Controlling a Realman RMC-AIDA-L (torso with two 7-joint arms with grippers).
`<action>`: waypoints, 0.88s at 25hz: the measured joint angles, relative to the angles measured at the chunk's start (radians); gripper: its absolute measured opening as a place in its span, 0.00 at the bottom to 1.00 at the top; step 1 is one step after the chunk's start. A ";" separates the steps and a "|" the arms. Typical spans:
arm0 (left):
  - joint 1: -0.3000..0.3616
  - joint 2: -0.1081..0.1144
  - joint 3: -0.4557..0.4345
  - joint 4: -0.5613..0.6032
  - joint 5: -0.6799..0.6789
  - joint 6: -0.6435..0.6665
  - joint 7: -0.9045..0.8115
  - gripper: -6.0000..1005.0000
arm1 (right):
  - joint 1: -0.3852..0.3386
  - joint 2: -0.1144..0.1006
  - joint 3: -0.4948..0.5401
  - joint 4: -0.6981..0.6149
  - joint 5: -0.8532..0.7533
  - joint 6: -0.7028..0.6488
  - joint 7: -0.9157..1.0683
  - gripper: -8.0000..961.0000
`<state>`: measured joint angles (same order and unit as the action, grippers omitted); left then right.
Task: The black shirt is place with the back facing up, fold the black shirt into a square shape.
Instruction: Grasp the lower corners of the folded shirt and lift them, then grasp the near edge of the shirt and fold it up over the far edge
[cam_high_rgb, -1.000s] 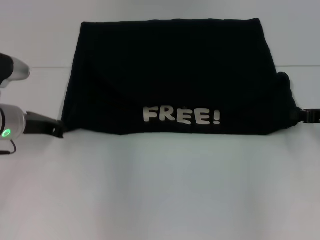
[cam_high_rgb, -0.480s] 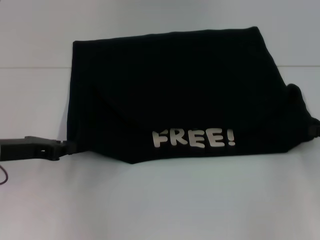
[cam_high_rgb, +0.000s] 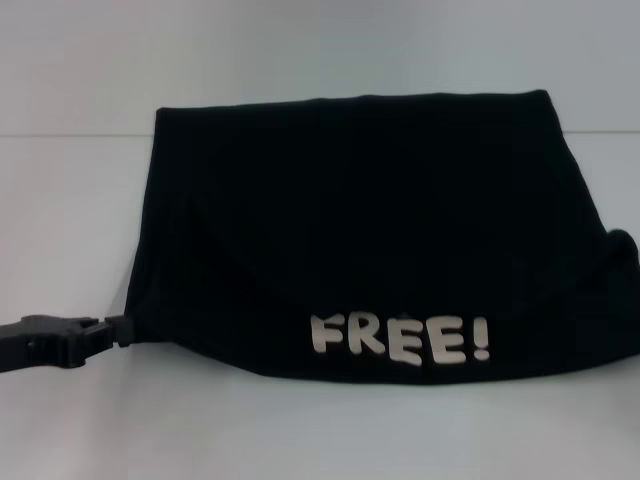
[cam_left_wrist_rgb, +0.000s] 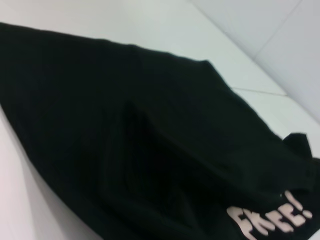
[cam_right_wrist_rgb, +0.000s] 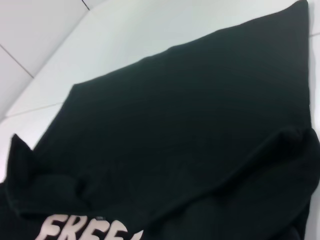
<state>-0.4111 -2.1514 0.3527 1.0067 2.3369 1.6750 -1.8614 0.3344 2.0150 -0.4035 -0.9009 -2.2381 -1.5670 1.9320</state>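
The black shirt (cam_high_rgb: 360, 220) lies folded on the white table, its near flap showing the white "FREE!" lettering (cam_high_rgb: 400, 340). My left gripper (cam_high_rgb: 118, 330) comes in from the left and is shut on the shirt's near left corner, which is pulled toward me. The shirt's right end bunches up and runs off the right edge of the head view; my right gripper is out of view there. The shirt also fills the left wrist view (cam_left_wrist_rgb: 150, 150) and the right wrist view (cam_right_wrist_rgb: 190, 125), with no fingers shown in either.
The white table (cam_high_rgb: 300, 430) shows bare in front of the shirt and to its left. A seam line (cam_high_rgb: 70, 135) crosses the table under the shirt, just nearer than its far edge.
The shirt's near edge with the lettering has moved toward me and to the right. My left gripper has come nearer with the corner. My right gripper has left the head view.
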 joint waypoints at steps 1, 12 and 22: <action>0.003 0.001 -0.014 -0.002 0.000 0.017 0.007 0.05 | -0.008 0.000 0.019 -0.002 0.000 -0.020 -0.011 0.02; 0.048 0.012 -0.088 -0.036 0.012 0.112 0.045 0.06 | -0.101 0.013 0.112 -0.007 -0.006 -0.152 -0.081 0.02; 0.109 0.013 -0.170 -0.039 0.017 0.196 0.063 0.07 | -0.144 0.009 0.142 0.003 -0.009 -0.190 -0.106 0.02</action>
<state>-0.3021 -2.1383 0.1825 0.9679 2.3543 1.8713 -1.7980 0.1906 2.0241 -0.2615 -0.8977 -2.2473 -1.7575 1.8257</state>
